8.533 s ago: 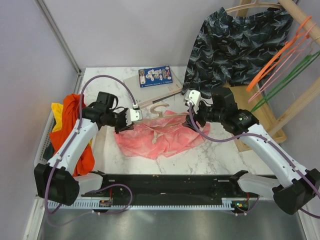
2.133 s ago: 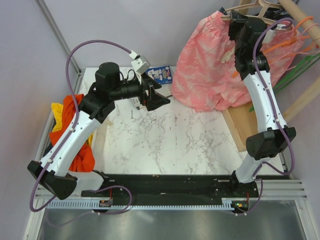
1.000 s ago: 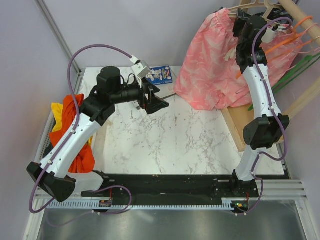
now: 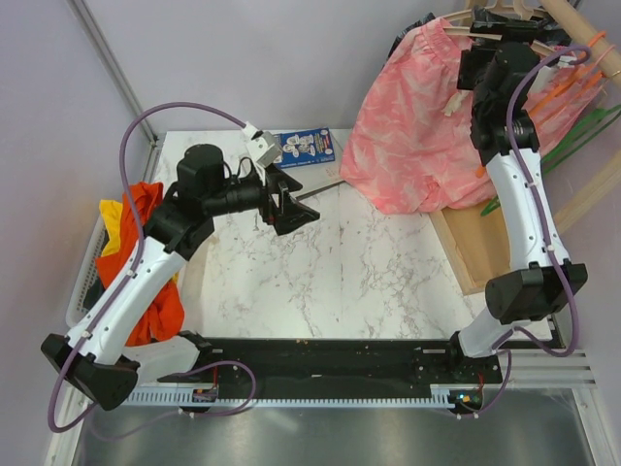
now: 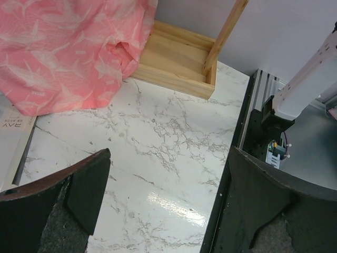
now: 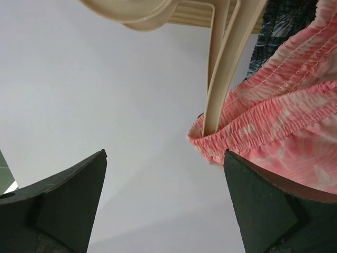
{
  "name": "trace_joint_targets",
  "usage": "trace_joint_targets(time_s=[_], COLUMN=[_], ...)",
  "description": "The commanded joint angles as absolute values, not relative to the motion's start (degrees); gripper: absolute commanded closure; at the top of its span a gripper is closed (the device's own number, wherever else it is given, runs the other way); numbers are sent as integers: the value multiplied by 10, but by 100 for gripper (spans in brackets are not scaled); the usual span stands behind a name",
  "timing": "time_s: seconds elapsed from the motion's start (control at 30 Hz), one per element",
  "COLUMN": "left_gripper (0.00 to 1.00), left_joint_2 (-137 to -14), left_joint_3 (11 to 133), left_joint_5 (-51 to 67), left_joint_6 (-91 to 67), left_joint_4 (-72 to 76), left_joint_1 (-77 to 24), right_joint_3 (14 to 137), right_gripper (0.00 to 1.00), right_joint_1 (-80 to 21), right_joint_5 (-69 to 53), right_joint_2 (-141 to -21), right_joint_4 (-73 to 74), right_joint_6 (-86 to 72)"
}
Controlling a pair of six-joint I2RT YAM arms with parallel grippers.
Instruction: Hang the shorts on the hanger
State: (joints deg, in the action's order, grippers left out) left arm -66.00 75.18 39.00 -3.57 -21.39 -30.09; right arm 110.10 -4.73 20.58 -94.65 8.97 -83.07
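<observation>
Robot lab test cell, not a home, I'd say. My left arm (image 4: 136, 282) & right arm (image 4: 524, 214) are bolted to a black base plate (image 4: 320, 354) w/ a slotted alu rail (image 4: 320, 396) along the near edge. Purple cables (image 4: 184, 109) loop off both. Plain grey panel walls (image 4: 243, 58) w/ a metal corner post (image 4: 114, 68) box in a small marble-look tabletop (image 4: 340, 282). Bare-wood rack (image 5: 174, 58) at back right carries an orange hanger (image 4: 553, 83). Garment pile (image 4: 146, 243) lies at left, like staged props.
</observation>
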Motion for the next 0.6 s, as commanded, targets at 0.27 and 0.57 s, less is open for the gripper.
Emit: trace_joint_targets(time_s=[0.27,0.57], left_gripper=[1,1], left_joint_2=[-599,-569], left_joint_3=[712,714], left_joint_5=[395,389], left_joint_6=[-104,-120], left_joint_4=[-203,-322], left_joint_1=[-209,-64], right_joint_3=[957,844], right_gripper=[2,2], right_joint_1=[-125,-208], right_joint_5=[59,-123], right_joint_2=[-825,-726], right_joint_4=[20,55], right_joint_6=[-718,-426])
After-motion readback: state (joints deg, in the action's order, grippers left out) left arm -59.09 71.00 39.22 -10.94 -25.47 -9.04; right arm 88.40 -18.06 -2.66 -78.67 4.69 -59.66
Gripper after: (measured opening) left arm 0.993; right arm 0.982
